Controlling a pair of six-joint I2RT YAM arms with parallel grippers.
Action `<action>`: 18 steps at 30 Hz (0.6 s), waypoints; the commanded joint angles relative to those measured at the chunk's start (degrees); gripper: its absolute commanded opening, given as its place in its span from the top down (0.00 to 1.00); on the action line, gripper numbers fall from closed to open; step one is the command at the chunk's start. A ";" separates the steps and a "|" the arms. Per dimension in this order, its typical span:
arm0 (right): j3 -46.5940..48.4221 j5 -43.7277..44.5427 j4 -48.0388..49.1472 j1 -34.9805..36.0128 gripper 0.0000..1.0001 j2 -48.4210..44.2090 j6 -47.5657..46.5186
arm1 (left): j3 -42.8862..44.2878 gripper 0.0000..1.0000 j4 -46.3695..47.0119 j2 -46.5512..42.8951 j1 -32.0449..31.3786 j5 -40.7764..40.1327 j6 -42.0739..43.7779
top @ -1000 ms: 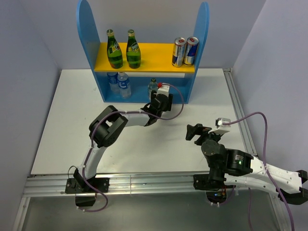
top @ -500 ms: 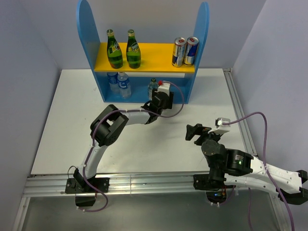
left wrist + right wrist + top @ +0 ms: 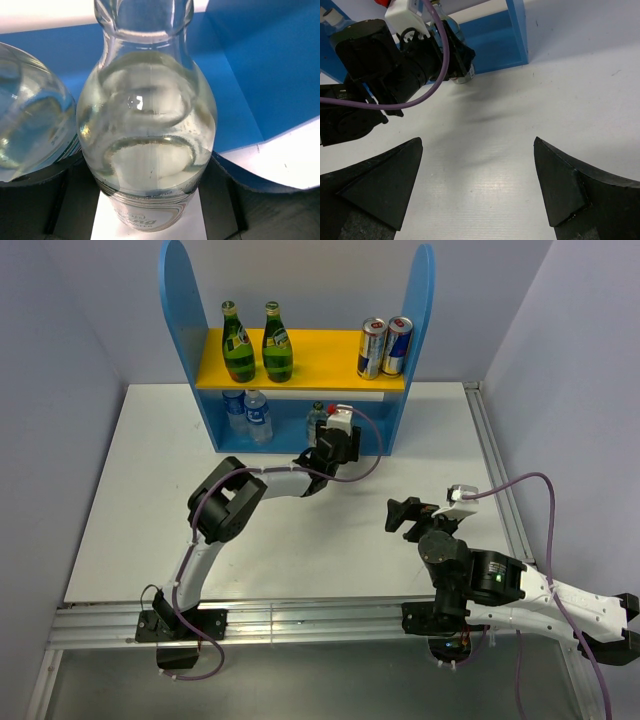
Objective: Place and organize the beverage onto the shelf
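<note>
The shelf (image 3: 320, 350) stands at the back of the table, with blue round-topped sides and a yellow upper board. My left gripper (image 3: 332, 440) reaches into the right of its lower tier, shut on a clear water bottle (image 3: 150, 125) held upright over the blue base. The bottle's top shows in the top view (image 3: 318, 416), and its base shows between the fingers in the left wrist view (image 3: 465, 76). A second clear bottle (image 3: 30, 130) is close on its left. My right gripper (image 3: 480, 185) is open and empty above the bare table, front right (image 3: 405, 515).
Two green glass bottles (image 3: 257, 345) stand on the left of the yellow board, two cans (image 3: 385, 347) on the right. Two small water bottles (image 3: 247, 415) stand at the lower tier's left. The table's metal rail (image 3: 300, 620) runs along the near edge.
My left gripper has pushed a little farther toward the shelf's lower tier with the bottle. The right arm has not moved.
</note>
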 commanded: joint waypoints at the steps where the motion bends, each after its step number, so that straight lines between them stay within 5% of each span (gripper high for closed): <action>1: -0.21 1.00 2.13 0.20 0.01 0.41 0.23 | 3.19 1.00 12.36 -1.62 0.95 -3.81 0.12; 18: -0.39 0.82 2.74 0.20 0.01 0.32 -0.38 | 14.86 0.99 7.19 6.90 1.66 -7.33 -1.19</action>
